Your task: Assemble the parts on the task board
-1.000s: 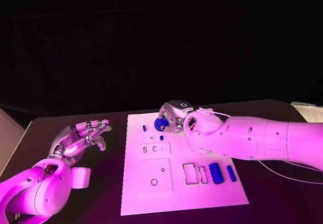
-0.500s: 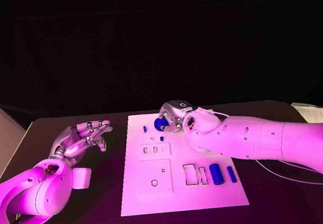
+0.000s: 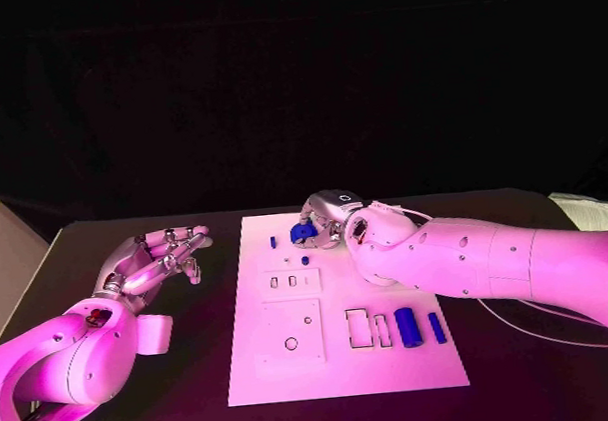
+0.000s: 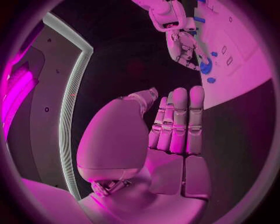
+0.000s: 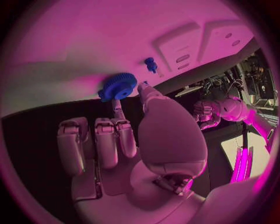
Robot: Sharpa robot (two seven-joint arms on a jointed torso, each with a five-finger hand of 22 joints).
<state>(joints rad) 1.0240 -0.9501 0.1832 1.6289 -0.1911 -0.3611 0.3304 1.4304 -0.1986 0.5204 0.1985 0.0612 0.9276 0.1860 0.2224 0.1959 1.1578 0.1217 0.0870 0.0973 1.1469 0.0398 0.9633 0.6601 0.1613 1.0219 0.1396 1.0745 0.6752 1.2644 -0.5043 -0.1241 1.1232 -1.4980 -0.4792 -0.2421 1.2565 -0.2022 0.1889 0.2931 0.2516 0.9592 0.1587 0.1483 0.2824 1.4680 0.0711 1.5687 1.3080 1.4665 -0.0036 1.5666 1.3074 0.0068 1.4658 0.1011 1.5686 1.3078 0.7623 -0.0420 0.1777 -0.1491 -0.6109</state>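
Blue gear [image 5: 118, 86] pinched by right robot hand [image 3: 331, 218], half-hidden overhead, left robot hand [image 3: 157, 258] empty, fingers straight.

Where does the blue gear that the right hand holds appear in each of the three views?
Head view: the blue gear is at the far end of the task board, pinched by the right hand.
Left wrist view: the gear sits under the right hand's fingers, at the board's edge.
Right wrist view: the gear is at the fingertips.
Shared landmark: the small blue peg near the gear.

The right hand [image 3: 331, 218] hides part of the blue gear [image 3: 303, 232] it pinches
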